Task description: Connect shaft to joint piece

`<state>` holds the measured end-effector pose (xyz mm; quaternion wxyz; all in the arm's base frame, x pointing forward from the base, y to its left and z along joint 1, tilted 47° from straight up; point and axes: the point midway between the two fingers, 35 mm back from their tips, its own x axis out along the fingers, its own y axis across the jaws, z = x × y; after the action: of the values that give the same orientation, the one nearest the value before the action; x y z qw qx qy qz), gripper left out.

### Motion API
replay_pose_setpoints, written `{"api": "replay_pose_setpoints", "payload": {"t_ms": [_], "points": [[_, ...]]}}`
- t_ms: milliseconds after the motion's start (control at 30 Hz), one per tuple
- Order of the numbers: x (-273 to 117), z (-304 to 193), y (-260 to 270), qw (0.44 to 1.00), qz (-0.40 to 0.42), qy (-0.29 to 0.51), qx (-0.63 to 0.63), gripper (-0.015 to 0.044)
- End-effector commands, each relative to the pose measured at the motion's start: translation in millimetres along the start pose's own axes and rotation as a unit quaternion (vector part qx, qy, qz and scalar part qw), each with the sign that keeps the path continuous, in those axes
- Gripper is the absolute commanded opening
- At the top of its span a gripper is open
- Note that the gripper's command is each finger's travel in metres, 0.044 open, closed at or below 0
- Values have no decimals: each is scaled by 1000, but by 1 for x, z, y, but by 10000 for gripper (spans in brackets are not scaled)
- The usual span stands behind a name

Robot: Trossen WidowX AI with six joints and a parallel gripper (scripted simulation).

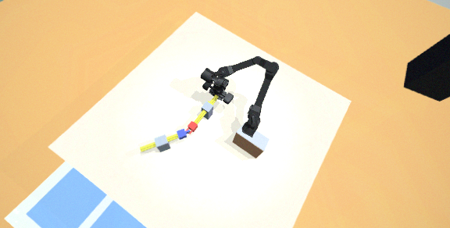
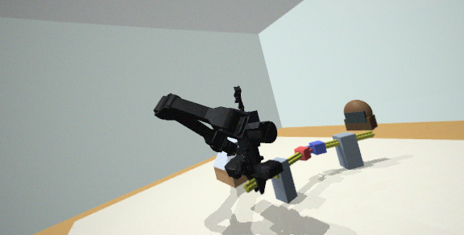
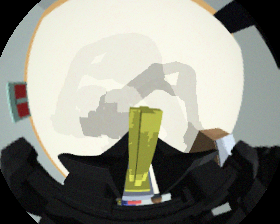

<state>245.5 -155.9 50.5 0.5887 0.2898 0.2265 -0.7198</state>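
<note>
My gripper point(image 1: 217, 94) point(image 2: 259, 180) point(image 3: 138, 133) is shut on the second yellow shaft point(image 1: 200, 117) point(image 2: 295, 158) point(image 3: 145, 122), near its outer end. The shaft runs through its grey block point(image 1: 207, 110) point(image 2: 285, 183), and its inner end meets the red joint piece point(image 1: 192, 126) point(image 2: 302, 153). The red piece lines up with this shaft. It is hinged to a blue piece point(image 1: 181, 133) point(image 2: 317, 147) on the first yellow shaft point(image 1: 148, 147) point(image 2: 366, 135), which is held in the other grey block point(image 1: 162, 144) point(image 2: 350, 153). How deep the shaft sits in the opening is hidden.
The arm's base stands on a brown block with a pale top point(image 1: 251, 137), to one side of the shafts. A pale mat point(image 1: 219, 186) lies under everything. A brown rounded object point(image 2: 358, 109) is behind the first shaft. A black box point(image 1: 431, 73) stands at the far right.
</note>
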Motion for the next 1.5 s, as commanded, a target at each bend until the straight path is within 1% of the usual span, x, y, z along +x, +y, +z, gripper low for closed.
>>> {"api": "replay_pose_setpoints", "payload": {"t_ms": [0,267,333,367,533,1000,1467], "points": [[0,0,0,1000,0,0,0,0],[0,0,0,1000,0,0,0,0],[0,0,0,1000,0,0,0,53],[0,0,0,1000,0,0,0,67],[0,0,0,1000,0,0,0,67],[0,0,0,1000,0,0,0,434],[-2,0,0,1000,0,1,0,440]]}}
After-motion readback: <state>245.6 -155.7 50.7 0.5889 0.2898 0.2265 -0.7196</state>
